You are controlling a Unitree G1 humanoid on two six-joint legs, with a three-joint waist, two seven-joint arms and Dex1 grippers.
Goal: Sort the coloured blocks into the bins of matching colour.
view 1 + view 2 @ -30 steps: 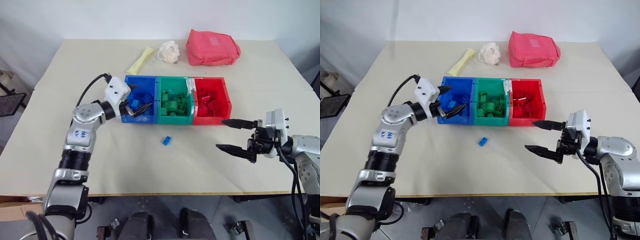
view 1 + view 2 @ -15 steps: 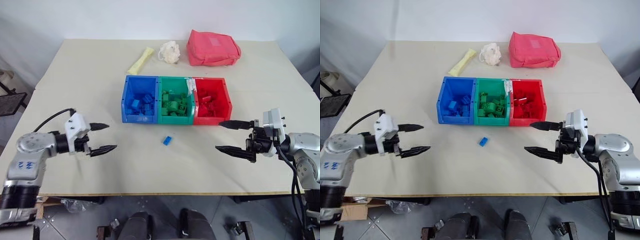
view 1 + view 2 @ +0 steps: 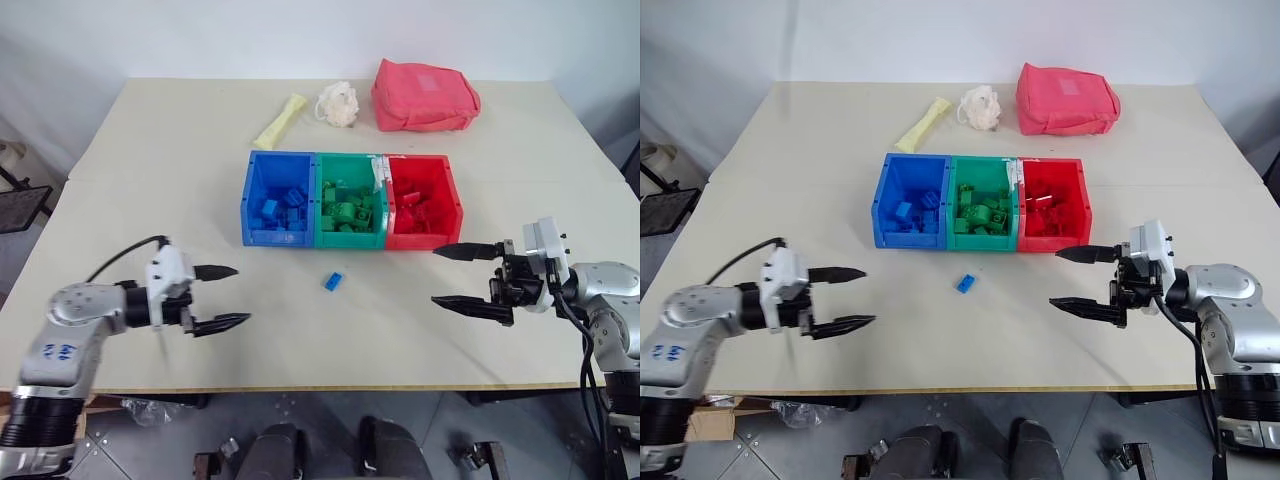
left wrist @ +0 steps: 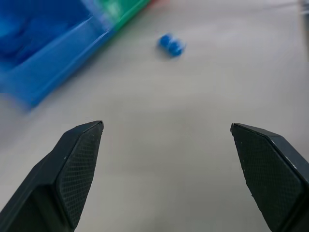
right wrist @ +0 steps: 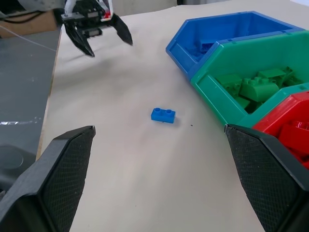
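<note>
**One blue brick loose on the table, both grippers empty**

- Beige table (image 3: 140, 160) carries three joined open-top plastic bins in a row: blue bin (image 3: 247, 208) on the left, green bin (image 3: 350, 240) in the middle, red bin (image 3: 452, 205) on the right.
- Each bin holds small studded toy bricks of its own colour: blue bricks (image 3: 280, 207), green bricks (image 3: 347, 208), red bricks (image 3: 420, 205).
- A single small blue studded brick (image 3: 334, 281) lies flat on the bare table, on the near side of the green bin, apart from it.
- Left gripper (image 3: 224, 297) hangs over the near left part of the table, black fingers spread wide, nothing between them. Well left of the loose brick.
- Right gripper (image 3: 452, 276) hangs over the near right part, fingers pointing left toward the brick, spread wide, nothing held.
- Far side of the table: a pale yellow flat packet (image 3: 279, 121), a cream crumpled soft lump (image 3: 338, 104), a pink-red soft fabric pouch (image 3: 424, 95), left to right.
</note>
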